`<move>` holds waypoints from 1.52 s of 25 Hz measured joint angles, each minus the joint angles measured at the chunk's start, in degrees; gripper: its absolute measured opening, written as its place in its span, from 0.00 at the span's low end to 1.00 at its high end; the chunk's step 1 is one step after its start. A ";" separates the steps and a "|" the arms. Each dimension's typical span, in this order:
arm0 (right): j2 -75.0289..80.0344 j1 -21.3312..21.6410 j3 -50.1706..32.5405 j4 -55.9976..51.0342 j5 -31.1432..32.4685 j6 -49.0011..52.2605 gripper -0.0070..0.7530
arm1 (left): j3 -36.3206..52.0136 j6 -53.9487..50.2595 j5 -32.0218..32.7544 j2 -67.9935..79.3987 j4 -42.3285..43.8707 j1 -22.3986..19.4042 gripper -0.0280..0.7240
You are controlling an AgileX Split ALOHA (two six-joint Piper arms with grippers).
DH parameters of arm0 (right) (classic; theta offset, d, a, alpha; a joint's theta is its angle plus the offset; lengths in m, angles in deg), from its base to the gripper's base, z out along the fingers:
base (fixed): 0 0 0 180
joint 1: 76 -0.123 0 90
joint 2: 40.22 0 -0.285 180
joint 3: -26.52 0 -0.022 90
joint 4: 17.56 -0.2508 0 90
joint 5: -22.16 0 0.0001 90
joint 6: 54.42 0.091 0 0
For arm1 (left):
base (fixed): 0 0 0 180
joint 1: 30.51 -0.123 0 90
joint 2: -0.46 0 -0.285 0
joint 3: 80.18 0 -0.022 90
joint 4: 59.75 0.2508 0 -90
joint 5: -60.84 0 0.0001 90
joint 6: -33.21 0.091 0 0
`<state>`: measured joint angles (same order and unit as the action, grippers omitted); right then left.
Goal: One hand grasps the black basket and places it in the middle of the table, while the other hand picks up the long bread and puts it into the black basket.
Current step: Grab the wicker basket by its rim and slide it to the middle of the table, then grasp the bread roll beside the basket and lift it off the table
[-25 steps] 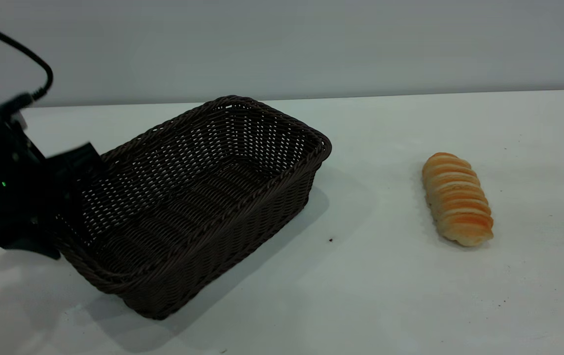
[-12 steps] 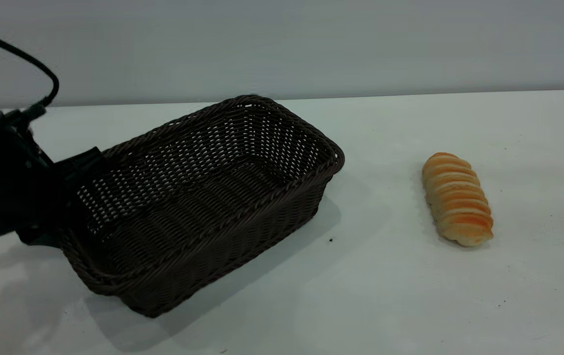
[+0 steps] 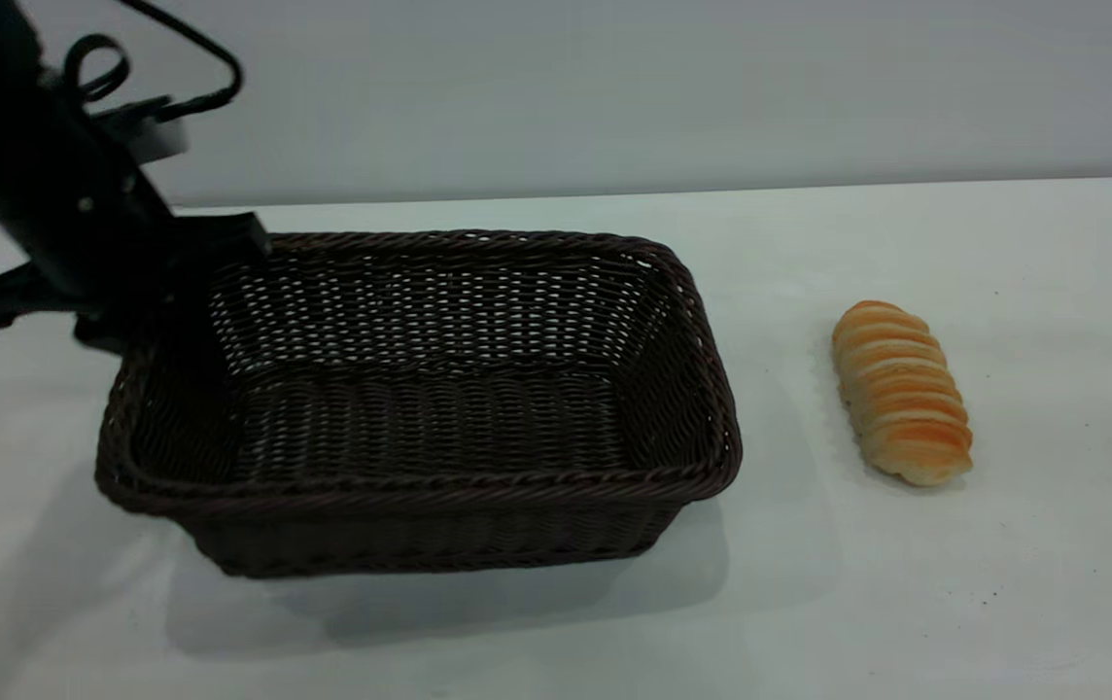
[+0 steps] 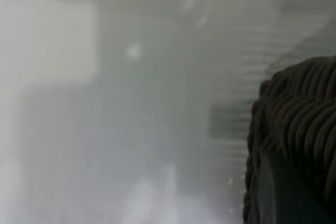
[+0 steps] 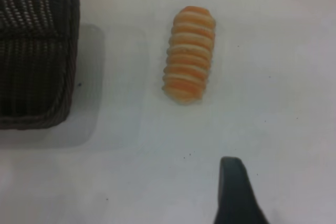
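The black basket (image 3: pixel 439 408) is tilted at the table's centre-left, its left end held up off the table and its long side facing the exterior camera. My left gripper (image 3: pixel 177 277) is shut on the braided rim at its far-left corner; the left wrist view shows that rim (image 4: pixel 307 103) up close against one finger (image 4: pixel 278 192). The long bread (image 3: pixel 901 389) lies on the table (image 3: pixel 809 603) to the right of the basket, apart from it. In the right wrist view the bread (image 5: pixel 189 53) lies ahead of one right finger (image 5: pixel 234 182). The right gripper is open, empty and above the table, short of the bread.
The basket's right end (image 5: pixel 37 51) shows in the right wrist view, with a bare strip of table between it and the bread. A grey wall runs behind the table's far edge. A looped black cable (image 3: pixel 196 68) hangs from the left arm.
The left gripper has risen and swung the basket round from a diagonal to square with the camera, shifting it right. The bread has not moved.
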<state>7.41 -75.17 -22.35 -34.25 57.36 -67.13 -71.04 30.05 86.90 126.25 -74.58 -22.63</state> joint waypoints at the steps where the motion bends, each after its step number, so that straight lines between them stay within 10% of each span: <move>1: 0.00 0.00 0.00 0.00 0.12 0.00 0.60 | -1.85 0.61 1.04 1.38 0.05 0.00 0.23; 13: 0.00 0.00 0.00 0.00 0.36 0.00 0.60 | -8.08 2.29 4.64 8.36 -0.40 0.00 0.26; 23: 0.00 0.00 0.00 0.05 0.41 -0.17 0.60 | -16.47 3.17 14.85 8.41 3.20 0.00 0.80; 38: 12.38 0.00 3.12 -3.32 0.42 -2.45 0.60 | -37.10 3.17 35.14 3.34 12.20 0.00 0.79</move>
<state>19.79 -75.17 -19.22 -37.56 57.78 -69.59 -108.14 33.21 122.04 129.58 -62.39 -22.63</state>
